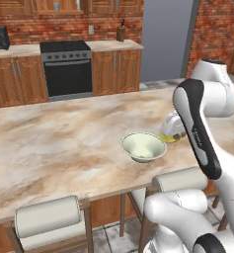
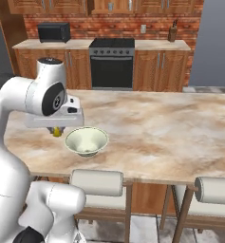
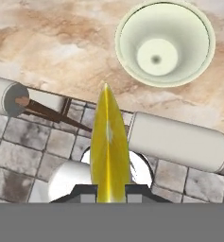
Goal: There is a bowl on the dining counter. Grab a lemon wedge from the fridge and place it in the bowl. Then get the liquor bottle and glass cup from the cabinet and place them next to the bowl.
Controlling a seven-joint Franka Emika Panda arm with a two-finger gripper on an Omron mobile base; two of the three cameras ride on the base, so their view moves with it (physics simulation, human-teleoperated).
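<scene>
While pinched edge-on between closed jaws of the gripper (image 3: 108,191), just short of the bowl (image 3: 164,42) on the dining counter (image 1: 54,143), lemon wedge (image 3: 108,151) judged light, soft, slick; best held across its flat sides.

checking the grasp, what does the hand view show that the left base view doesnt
Hand view alone: the lemon wedge clamped edge-on in the shut claw, and floor tiles below.

Left base view alone: the black stove, wooden cabinets, and the arm's elbow covering the hand.

Both: the empty pale bowl on the marble counter, and padded stools at its edge.
</scene>
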